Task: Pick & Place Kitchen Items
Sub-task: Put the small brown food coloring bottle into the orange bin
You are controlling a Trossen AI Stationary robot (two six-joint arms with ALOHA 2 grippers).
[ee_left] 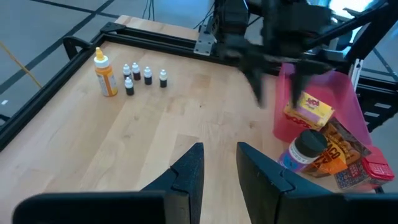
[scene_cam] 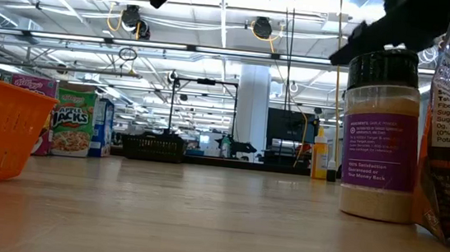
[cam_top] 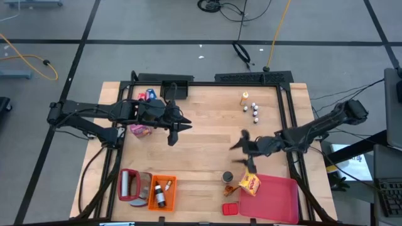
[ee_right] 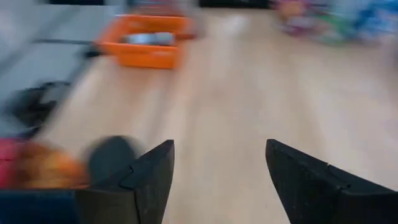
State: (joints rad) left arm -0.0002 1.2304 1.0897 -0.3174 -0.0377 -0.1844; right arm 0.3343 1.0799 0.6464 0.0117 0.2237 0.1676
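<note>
Faintly, cereal box (scene_cam: 69, 128) — "JACKS", spice jar (scene_cam: 379, 141) unreadable

Robotics lab in an open industrial hall.
Wooden worktop (cam_top: 207, 135) in a black frame; cables (cam_top: 25, 59) on taped grey floor; ceiling ducts (scene_cam: 243, 28) overhead.

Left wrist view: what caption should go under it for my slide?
Left gripper open above bare wood, facing the orange bottle, a pink tray and the right arm.
</note>
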